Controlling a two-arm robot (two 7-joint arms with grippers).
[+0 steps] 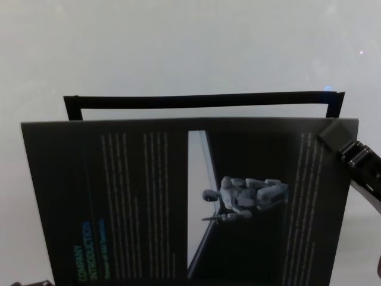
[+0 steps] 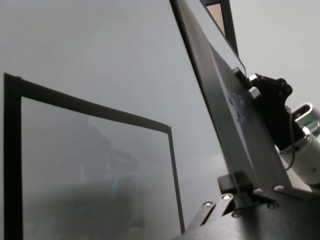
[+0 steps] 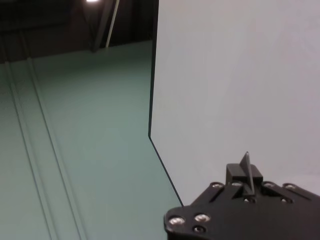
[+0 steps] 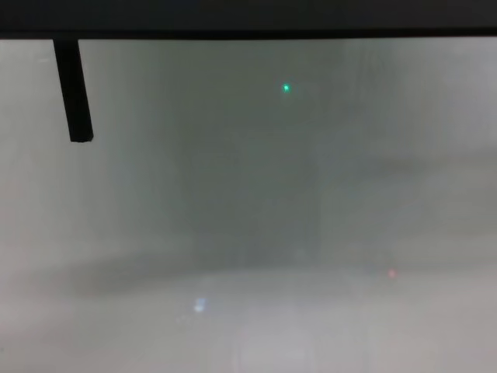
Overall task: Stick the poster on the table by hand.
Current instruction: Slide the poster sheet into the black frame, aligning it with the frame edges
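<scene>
The poster (image 1: 178,202) is a large black sheet with white text columns, a green "COMPANY INTRODUCTION" heading and a grey robot figure. It hangs flat above the table (image 1: 178,47), held at two edges. My right gripper (image 1: 334,132) is shut on its far right corner; in the right wrist view (image 3: 245,175) the sheet shows edge-on between the fingers. My left gripper (image 2: 239,190) is shut on the poster's left edge, and only a sliver of it shows in the head view at the bottom left. The left wrist view also shows the right gripper (image 2: 250,82) farther off.
A thin black rectangular outline (image 1: 202,100) lies on the table beyond the poster; it also shows in the left wrist view (image 2: 90,111). In the chest view a thin black upright bar (image 4: 74,89) hangs from a dark band along the top.
</scene>
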